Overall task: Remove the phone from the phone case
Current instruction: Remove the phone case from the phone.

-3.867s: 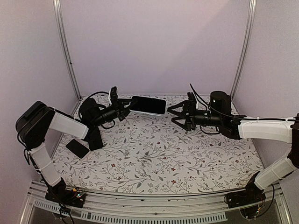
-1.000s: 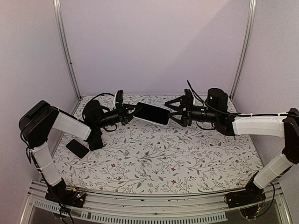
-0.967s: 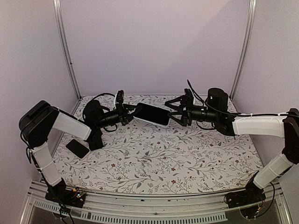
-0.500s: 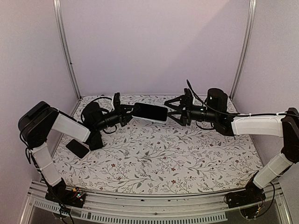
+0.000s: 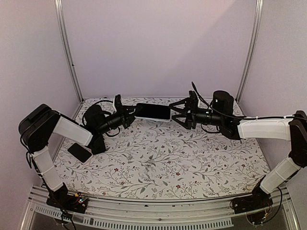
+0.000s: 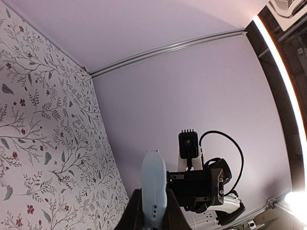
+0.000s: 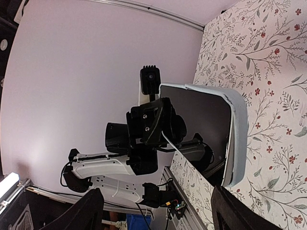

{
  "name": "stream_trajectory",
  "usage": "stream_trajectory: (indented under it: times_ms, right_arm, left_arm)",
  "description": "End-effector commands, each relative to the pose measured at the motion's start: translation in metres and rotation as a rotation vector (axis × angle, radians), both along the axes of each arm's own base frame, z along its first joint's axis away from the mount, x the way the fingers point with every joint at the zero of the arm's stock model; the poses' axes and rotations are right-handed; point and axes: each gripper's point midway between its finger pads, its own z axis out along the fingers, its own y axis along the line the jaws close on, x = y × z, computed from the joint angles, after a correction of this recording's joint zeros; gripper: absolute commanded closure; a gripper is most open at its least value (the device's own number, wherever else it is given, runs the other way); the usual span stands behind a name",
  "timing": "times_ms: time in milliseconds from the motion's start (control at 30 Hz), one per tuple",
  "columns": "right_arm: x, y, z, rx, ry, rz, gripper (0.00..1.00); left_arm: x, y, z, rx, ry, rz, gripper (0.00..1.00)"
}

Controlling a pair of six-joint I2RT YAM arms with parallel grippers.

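Now, count: you have one phone (image 5: 152, 111) in a pale case (image 7: 238, 139), one dark slab (image 5: 79, 152) lower left, two grippers.
Left gripper (image 5: 130, 114): clenched on the phone's left end, upper centre.
Right gripper (image 5: 176, 113): spread wide, just beside the phone's right end.
Change: phone levelled since its tilt.
Room: hangs above the floral table (image 5: 192, 163), near the back wall.
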Motion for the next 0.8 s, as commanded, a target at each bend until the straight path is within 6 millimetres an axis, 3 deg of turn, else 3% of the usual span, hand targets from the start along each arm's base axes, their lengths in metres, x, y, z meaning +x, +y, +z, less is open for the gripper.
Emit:
stream_trajectory:
  times_ms: [0,400,767]
  right_arm:
    - [-0.002,0.002,0.0,-0.001,-0.004,0.005,0.21]
    - [0.001,0.007,0.004,0.004,-0.014,0.016,0.21]
    - [0.0,0.009,0.007,0.008,-0.018,0.02,0.21]
  left_arm:
    - [-0.008,0.005,0.045,-0.098,-0.119,-0.005,1.0]
    - [-0.017,-0.005,0.056,-0.125,-0.164,-0.062,1.0]
    - [-0.016,-0.012,0.049,-0.107,-0.162,-0.085,1.0]
